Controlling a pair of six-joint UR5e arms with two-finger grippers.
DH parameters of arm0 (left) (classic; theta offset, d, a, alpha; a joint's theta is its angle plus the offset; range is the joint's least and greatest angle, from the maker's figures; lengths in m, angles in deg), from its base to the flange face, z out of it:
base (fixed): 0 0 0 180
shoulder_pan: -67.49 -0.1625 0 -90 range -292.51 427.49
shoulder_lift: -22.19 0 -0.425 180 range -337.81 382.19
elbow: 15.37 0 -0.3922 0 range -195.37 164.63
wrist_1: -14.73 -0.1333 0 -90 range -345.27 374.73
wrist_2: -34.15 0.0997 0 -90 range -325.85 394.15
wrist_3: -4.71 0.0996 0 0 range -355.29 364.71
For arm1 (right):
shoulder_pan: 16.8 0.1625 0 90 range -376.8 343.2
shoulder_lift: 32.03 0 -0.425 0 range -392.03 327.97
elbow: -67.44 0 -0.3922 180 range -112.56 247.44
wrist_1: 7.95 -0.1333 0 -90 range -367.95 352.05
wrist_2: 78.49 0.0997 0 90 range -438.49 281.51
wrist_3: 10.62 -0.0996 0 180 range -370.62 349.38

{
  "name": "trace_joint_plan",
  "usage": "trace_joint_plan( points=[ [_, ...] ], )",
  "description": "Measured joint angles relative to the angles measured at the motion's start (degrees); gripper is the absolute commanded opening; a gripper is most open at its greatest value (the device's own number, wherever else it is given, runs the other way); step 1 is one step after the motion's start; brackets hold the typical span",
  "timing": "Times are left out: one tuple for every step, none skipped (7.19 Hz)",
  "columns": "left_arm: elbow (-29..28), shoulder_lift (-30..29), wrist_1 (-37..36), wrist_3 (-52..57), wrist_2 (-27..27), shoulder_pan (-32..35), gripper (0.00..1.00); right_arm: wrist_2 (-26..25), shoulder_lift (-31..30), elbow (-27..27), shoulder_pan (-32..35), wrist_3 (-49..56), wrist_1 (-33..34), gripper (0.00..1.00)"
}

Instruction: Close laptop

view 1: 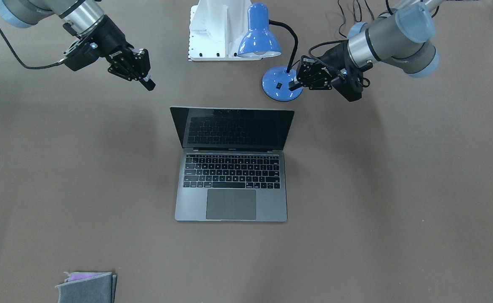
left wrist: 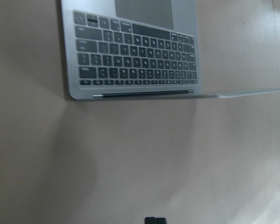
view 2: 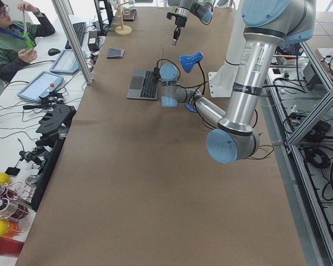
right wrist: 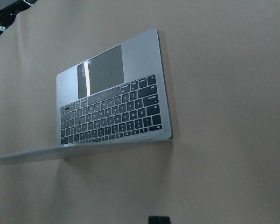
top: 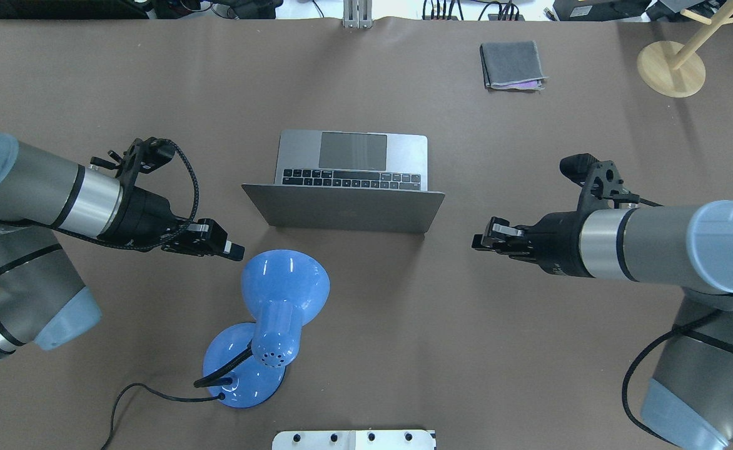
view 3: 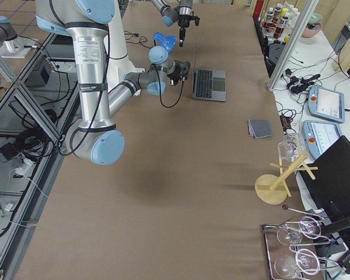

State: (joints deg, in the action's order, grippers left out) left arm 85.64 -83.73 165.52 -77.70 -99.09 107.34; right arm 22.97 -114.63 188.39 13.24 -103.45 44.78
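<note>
The space-grey laptop (view 1: 231, 168) stands open in the middle of the table, its dark screen (view 1: 232, 128) upright and facing away from me. The back of its lid (top: 343, 212) faces me in the overhead view. My left gripper (top: 234, 250) is shut and empty, hovering to the left of the lid and a little behind it, beside the lamp. My right gripper (top: 478, 241) is shut and empty, hovering to the right of the lid. Neither touches the laptop. Both wrist views show the keyboard (left wrist: 135, 56) (right wrist: 112, 116) and the lid's edge from behind.
A blue desk lamp (top: 272, 312) stands close behind the laptop on my left side, with its cord trailing. A folded grey cloth (top: 511, 65) lies at the far right. A wooden stand (top: 671, 69) is at the far right corner. The white robot base (view 1: 213, 29) is behind the lamp.
</note>
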Motion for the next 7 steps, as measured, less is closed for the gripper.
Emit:
trace_joint_plan(
  points=[
    [-0.4,-0.9,-0.1,-0.3,0.8,-0.5,0.0,-1.1,3.0,-0.2,-0.6,-0.5,3.1,0.0],
    [-0.9,-1.9,-0.3,-0.4,1.1,-0.7,0.0,-1.5,5.3,-0.5,-0.8,-0.7,5.6,0.0],
    [-1.5,-2.5,-0.4,-0.4,1.3,-0.7,0.0,-1.8,6.7,-0.8,-0.9,-0.8,7.2,0.0],
    [-1.7,-2.9,-0.5,-0.4,1.7,-0.7,0.0,-2.1,7.4,-1.2,-1.0,-0.7,7.9,0.0],
    [-1.8,-3.2,-0.6,-0.4,2.5,-0.7,0.0,-2.2,7.9,-1.9,-1.1,-0.7,8.2,0.0],
    [-1.9,-3.5,-0.6,-0.4,3.3,-0.7,0.0,-2.5,8.5,-2.8,-1.3,-0.7,8.2,0.0],
    [-2.0,-3.7,-0.7,-0.4,3.7,-0.5,0.0,-3.0,9.3,-3.7,-1.5,-0.7,8.3,0.0]
  ],
)
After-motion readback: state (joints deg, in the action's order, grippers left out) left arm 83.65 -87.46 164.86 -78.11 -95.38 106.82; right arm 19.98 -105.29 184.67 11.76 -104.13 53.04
